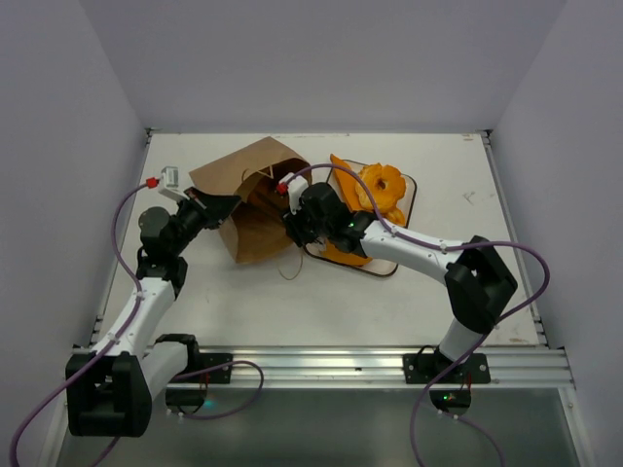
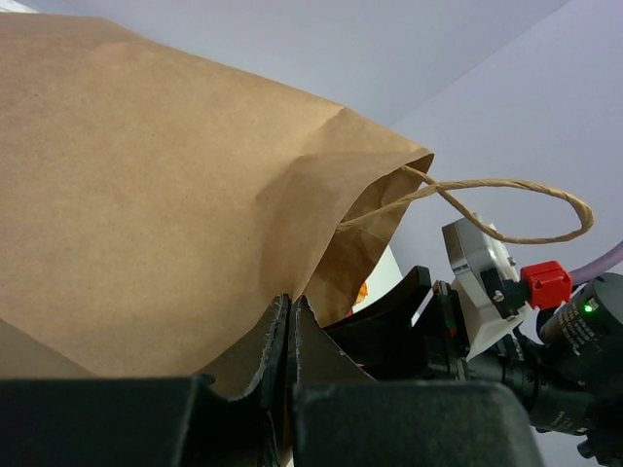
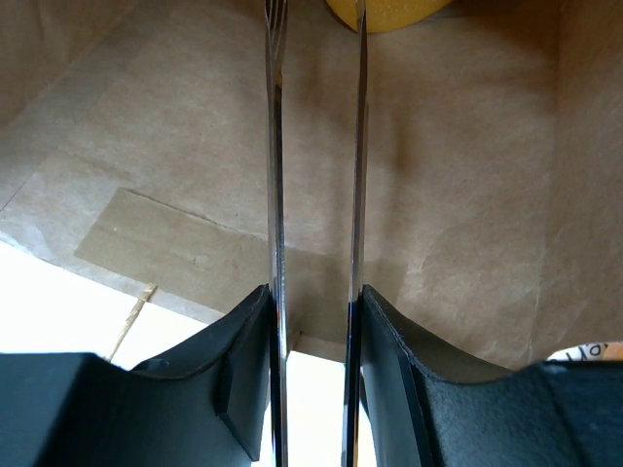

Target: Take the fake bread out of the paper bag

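Brown paper bag (image 3: 146, 146) backdrop, fake bread (image 3: 389, 8) cropped

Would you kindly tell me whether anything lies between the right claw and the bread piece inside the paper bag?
Only the metal tongs held in the claw do. The right claw is inside the paper bag, jaws slightly apart, and the bread piece lies right ahead of its fingers with bare paper around. The left claw pinches the bag's edge.
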{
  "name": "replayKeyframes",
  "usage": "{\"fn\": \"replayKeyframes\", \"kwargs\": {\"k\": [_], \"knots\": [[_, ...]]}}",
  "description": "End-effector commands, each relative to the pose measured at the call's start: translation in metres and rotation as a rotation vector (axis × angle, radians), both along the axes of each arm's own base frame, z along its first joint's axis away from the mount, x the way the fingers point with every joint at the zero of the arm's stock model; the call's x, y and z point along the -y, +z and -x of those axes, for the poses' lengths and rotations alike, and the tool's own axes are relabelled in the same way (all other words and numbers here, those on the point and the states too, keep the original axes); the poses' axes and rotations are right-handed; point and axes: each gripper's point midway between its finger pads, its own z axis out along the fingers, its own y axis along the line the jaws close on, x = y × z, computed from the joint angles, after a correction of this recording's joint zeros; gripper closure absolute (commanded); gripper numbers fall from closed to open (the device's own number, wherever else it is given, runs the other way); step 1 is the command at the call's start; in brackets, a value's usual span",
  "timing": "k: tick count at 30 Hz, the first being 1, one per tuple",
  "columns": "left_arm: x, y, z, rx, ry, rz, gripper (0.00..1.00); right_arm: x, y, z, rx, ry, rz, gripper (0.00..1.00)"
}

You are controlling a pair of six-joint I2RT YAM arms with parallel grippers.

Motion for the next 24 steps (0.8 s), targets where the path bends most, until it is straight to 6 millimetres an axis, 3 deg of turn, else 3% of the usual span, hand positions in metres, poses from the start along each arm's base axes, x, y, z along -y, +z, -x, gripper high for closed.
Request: {"fn": "replayKeyframes", "kwargs": {"k": [1, 24], "knots": [[0.000, 0.023, 0.002, 0.072, 0.003, 0.068, 0.98, -0.004, 0.011, -0.009, 0.012, -0.039, -0.040, 0.58], [0.002, 0.018, 0.012, 0.043, 0.001, 0.200, 0.98, -0.031, 0.002, -0.037, -0.010, -0.088, -0.055, 0.58]]}}
